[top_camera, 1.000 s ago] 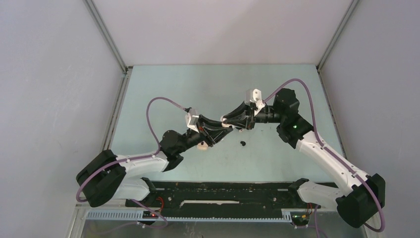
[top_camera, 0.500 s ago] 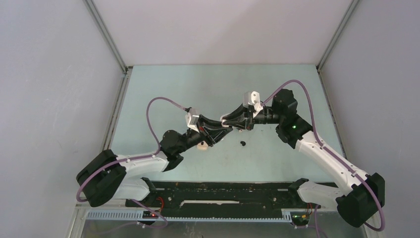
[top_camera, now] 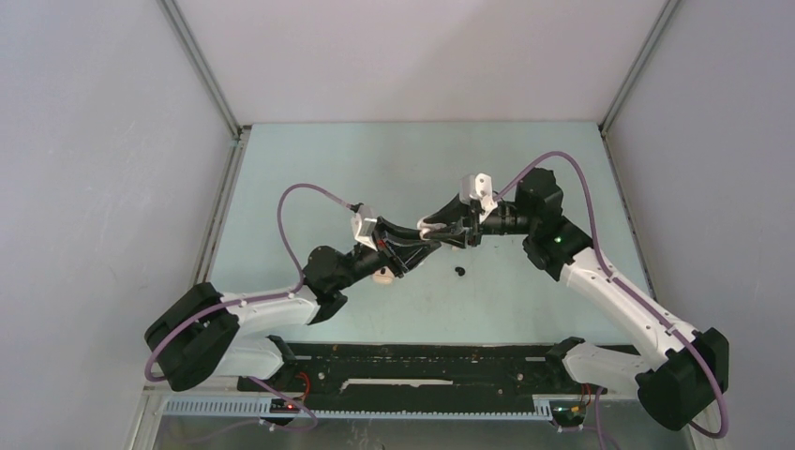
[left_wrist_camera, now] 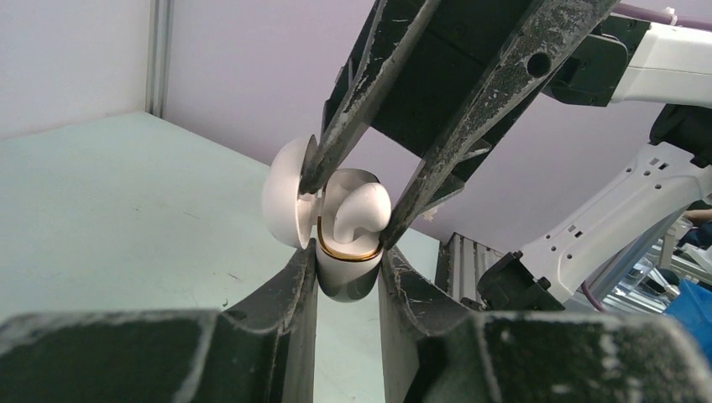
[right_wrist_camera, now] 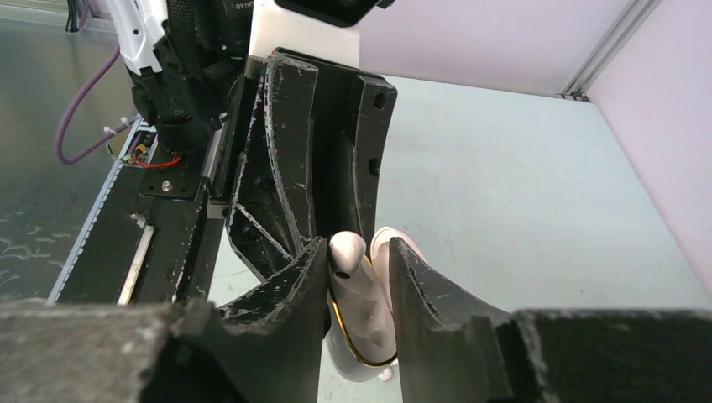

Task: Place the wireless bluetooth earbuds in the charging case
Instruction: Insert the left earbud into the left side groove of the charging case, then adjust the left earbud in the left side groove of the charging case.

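My left gripper [left_wrist_camera: 348, 260] is shut on the body of a white charging case [left_wrist_camera: 347, 281] with a gold rim, held above the table at mid-scene [top_camera: 427, 236]. The case's lid [left_wrist_camera: 281, 189] stands open to one side. A white earbud [left_wrist_camera: 363, 210] sits in the case's mouth, its top sticking out. My right gripper [right_wrist_camera: 357, 252] straddles that earbud [right_wrist_camera: 346, 256] from the opposite side. One finger touches it and a small gap shows at the other, so the jaws are open. A black earbud [top_camera: 460, 271] lies on the table just below the grippers.
A small whitish object [top_camera: 382, 275] lies on the table, partly under my left wrist. The pale green table [top_camera: 309, 178] is fenced by grey walls at the back and sides. A black rail [top_camera: 422, 370] runs along the near edge between the arm bases.
My right gripper's jaws have spread slightly around the white earbud. My left gripper and the case have stayed put.
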